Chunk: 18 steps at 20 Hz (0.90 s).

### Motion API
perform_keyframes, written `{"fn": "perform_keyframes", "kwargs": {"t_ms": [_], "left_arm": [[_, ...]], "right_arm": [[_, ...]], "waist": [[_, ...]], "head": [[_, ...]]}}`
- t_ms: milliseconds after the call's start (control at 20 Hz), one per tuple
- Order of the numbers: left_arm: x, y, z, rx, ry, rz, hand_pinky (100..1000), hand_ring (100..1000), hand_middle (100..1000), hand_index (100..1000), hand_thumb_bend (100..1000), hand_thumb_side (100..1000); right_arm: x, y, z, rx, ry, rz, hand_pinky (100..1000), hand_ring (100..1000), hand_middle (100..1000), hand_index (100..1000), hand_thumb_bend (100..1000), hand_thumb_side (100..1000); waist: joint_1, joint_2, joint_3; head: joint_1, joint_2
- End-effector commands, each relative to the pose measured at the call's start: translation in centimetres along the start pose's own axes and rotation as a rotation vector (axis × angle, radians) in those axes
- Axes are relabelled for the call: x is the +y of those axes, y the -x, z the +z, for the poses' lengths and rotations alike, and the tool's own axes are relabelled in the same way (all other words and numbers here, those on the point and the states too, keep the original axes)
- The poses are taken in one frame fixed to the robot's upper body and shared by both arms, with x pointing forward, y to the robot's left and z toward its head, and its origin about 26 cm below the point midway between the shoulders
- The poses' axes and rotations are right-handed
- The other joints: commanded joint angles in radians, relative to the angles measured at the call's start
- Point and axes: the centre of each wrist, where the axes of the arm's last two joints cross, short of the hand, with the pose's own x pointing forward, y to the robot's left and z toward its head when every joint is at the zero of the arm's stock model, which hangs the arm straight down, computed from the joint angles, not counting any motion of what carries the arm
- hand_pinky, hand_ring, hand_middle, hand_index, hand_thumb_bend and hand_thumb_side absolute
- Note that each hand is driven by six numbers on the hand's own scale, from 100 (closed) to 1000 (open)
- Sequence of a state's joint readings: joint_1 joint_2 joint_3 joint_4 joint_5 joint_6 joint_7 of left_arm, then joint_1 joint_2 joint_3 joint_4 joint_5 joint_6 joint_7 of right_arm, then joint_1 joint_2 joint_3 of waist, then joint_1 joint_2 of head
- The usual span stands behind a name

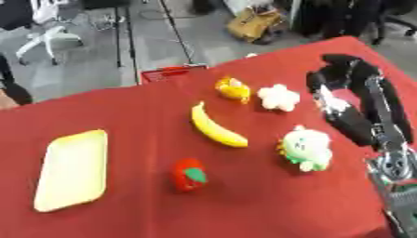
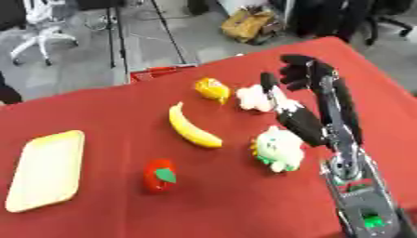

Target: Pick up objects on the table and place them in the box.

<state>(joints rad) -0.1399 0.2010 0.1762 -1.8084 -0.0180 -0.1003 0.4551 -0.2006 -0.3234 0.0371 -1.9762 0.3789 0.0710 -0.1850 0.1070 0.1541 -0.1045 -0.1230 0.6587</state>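
1. Nothing looks placed yet: the pale yellow tray point(image 1: 71, 169), the nearest thing to a box, lies bare at the near left of the red counter point(image 1: 122, 116).
2. All five things are left to move: banana point(image 1: 217, 126), red fruit toy point(image 1: 188, 175), orange toy point(image 1: 233, 89), white flower toy point(image 1: 279, 97), and white-and-green plush point(image 1: 307, 148).
3. The right hand point(image 2: 299, 74) hovers at the far right just beside the flower toy, fingers curled, holding nothing.
4. The left hand is out of sight.
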Motion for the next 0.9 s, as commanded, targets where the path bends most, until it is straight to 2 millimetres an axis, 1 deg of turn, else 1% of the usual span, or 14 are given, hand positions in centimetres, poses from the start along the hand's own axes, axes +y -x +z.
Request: {"fn": "perform_keyframes", "kwargs": {"t_ms": [50,100,450,550,650,900], "left_arm": [[0.36,-0.79,-0.53,-0.036,0.002,-0.007,616,709,715,783,630,1000],[0.35,-0.81,-0.55,-0.037,0.003,-0.006,615,709,715,783,628,1000],[0.37,-0.84,-0.56,-0.039,0.004,-0.005,615,711,719,783,627,1000],[0.38,-0.85,-0.54,-0.040,0.003,-0.005,614,711,720,783,627,1000],[0.34,-0.85,-0.53,-0.039,0.006,-0.004,614,711,721,783,628,1000],[0.37,-0.83,-0.53,-0.039,0.005,-0.005,613,712,721,783,628,1000]], "right_arm": [[-0.82,-0.30,-0.24,-0.020,-0.001,0.042,619,633,622,803,448,624],[-0.91,-0.22,-0.13,-0.016,0.000,0.047,619,633,622,803,472,612],[-1.18,0.08,0.29,-0.001,0.013,0.056,620,632,622,804,462,612],[-1.15,0.11,0.34,0.000,0.013,0.054,619,632,621,804,462,610],[-1.13,0.16,0.39,0.003,0.015,0.053,619,632,621,804,462,610],[-1.10,0.31,0.49,0.008,0.011,0.057,620,633,622,803,475,608]], "waist": [[-0.012,-0.025,-0.001],[-0.012,-0.025,-0.001],[-0.013,-0.025,-0.002],[-0.013,-0.026,-0.002],[-0.013,-0.026,-0.002],[-0.013,-0.025,-0.001]], "head": [[0.004,-0.009],[0.004,-0.009],[0.014,-0.013],[0.018,-0.018],[0.017,-0.024],[0.018,-0.025]]}}
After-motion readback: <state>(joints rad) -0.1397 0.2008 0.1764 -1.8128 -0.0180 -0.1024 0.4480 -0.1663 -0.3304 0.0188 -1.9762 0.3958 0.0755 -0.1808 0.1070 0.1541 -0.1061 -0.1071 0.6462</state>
